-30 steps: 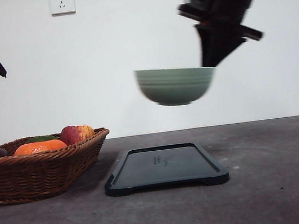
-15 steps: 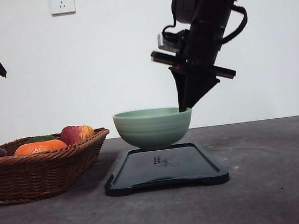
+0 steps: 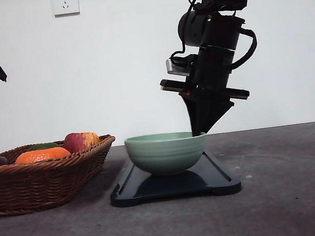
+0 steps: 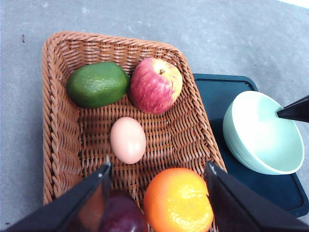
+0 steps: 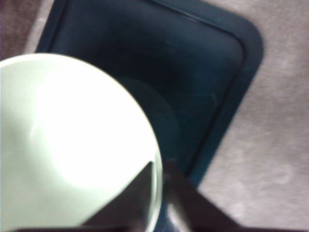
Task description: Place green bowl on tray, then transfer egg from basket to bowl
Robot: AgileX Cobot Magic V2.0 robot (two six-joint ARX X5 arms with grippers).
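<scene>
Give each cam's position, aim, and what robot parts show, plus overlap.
Front: low, facing forward across the table; right pincer on the green bowl, which sits on the tray.
Left wrist: above the basket, looking down at the egg; open left pincer.
Right wrist: over bowl and tray; pincer pinching the rim.
Shared: bowl and tray, all three.

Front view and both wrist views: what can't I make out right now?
- Egg: in the front view, hidden behind the basket wall.
- Dark purple fruit: cut off by the left wrist view's edge and the left pincer.
- Right pincer on the green bowl rim: blurred in the right wrist view, bowl interior overexposed.
</scene>
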